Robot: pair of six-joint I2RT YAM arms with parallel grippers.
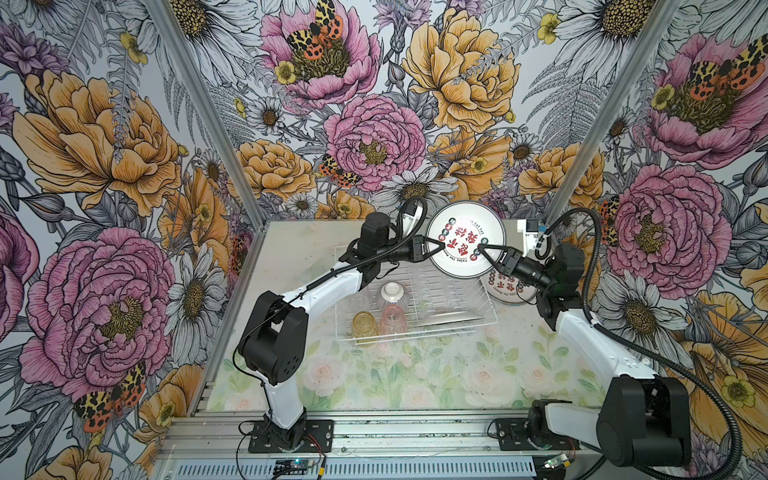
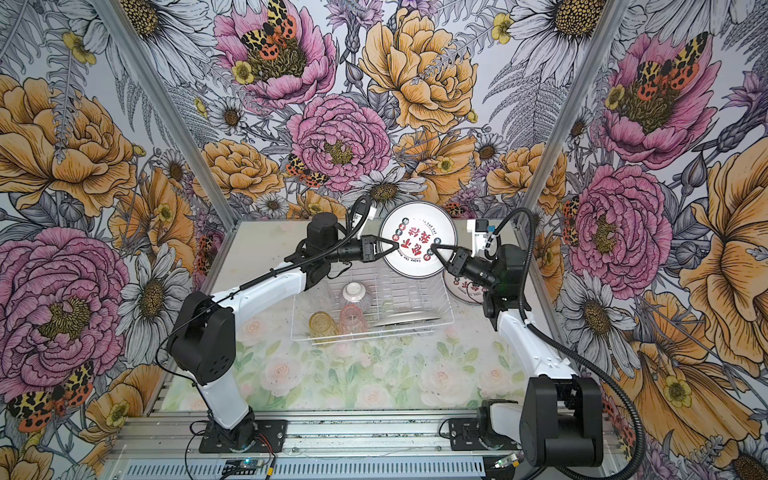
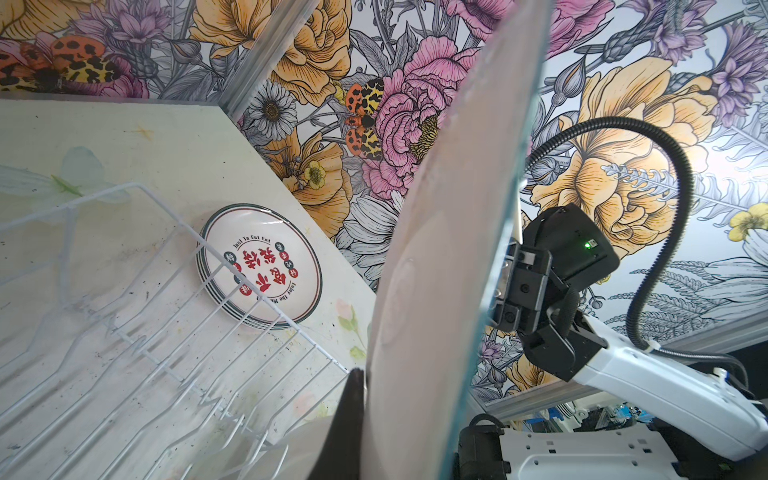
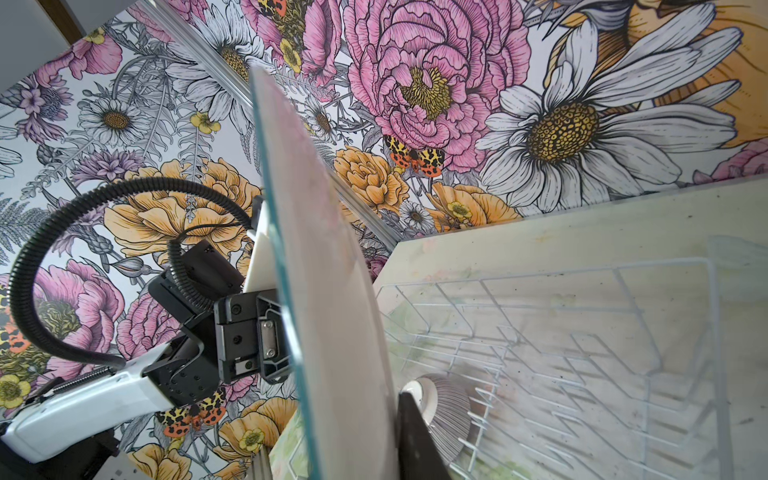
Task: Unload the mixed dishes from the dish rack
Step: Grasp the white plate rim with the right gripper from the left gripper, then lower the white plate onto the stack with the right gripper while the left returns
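Observation:
A white plate (image 1: 465, 224) with red characters hangs tilted above the far right corner of the white wire dish rack (image 1: 440, 291), seen in both top views. My left gripper (image 1: 441, 246) is shut on its left rim and my right gripper (image 1: 480, 248) is shut on its right rim. In each wrist view the plate (image 3: 440, 249) (image 4: 332, 291) stands edge-on with one dark fingertip (image 3: 353, 378) (image 4: 405, 401) pressed on its underside. In the rack stand an upturned ribbed bowl (image 1: 392, 295), a yellow tumbler (image 1: 365, 326) and a pink tumbler (image 1: 392, 318). Another plate (image 1: 449, 319) stands edge-on there.
A stack of matching plates (image 1: 509, 291) lies on the table just right of the rack, under my right wrist. The floral table mat (image 1: 415, 374) stretches in front of the rack. Walls close in behind and beside the table.

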